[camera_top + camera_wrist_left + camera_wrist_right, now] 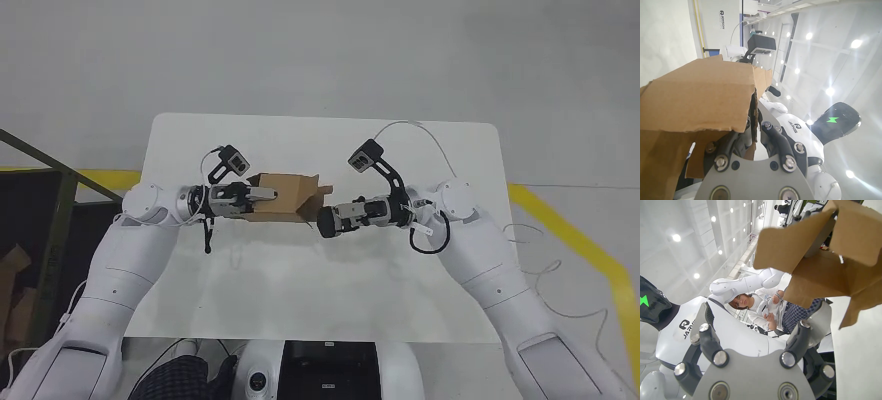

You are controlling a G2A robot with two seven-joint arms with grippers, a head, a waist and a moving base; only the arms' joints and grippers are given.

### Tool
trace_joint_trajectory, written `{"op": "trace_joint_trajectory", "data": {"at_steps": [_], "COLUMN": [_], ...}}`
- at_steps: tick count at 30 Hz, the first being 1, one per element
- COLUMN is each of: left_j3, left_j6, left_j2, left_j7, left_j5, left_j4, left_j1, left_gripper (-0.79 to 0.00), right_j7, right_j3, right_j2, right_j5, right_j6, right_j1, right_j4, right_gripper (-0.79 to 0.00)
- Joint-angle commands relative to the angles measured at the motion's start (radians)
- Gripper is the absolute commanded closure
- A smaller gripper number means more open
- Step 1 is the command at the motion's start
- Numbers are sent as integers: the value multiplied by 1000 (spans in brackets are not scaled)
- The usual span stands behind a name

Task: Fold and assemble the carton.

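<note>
Gripping one wall of the carton [288, 193], the left gripper [257, 195] has its fingers [765, 121] pressed together with a cardboard edge pinched between them. The right gripper [324, 218] sits just beside the carton's opposite end. Its fingers [706, 315] are spread wide and hold nothing, though one fingertip is close under a loose flap. The carton is over the middle of the table [420, 290], between the two grippers. I cannot tell whether it is lifted clear of the surface or resting on it.

The step in hand looks like the early folding. The body is opened into a rough tube, but the end facing the right gripper is unclosed, with its flaps splayed outward. The next move likely calls for the right gripper to press or pinch one flap and turn it inward across the opening. Meanwhile the left must keep its pinch firm so the body does not twist or collapse.

Count: one carton, with at least three loose flaps at the open end; two grippers; one table.
</note>
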Motion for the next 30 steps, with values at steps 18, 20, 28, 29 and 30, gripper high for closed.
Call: {"op": "trace_joint_trajectory", "data": {"at_steps": [18, 20, 28, 29, 30], "left_j3": [-6, -6, 9, 11, 14], "left_j6": [55, 60, 56, 55, 56], "left_j2": [4, 6, 15, 15, 16], "left_j7": [-63, -63, -63, -63, -63], "left_j5": [-9, -11, 11, 13, 14], "left_j4": [-14, -22, -54, -59, -63], "left_j1": [15, 19, 34, 36, 38], "left_gripper": [0, 0, 0, 0, 0], "right_j7": [-50, -53, -69, -72, -75], "right_j3": [-38, -33, -17, -16, -13], "right_j2": [-28, -29, -29, -29, -29], "right_j5": [-4, -1, -18, -20, -22], "right_j6": [-57, -63, -81, -82, -84], "right_j1": [59, 63, 73, 72, 70], "right_j4": [46, 57, 76, 75, 76], "right_gripper": [-785, -785, -785, -785, -785]}}
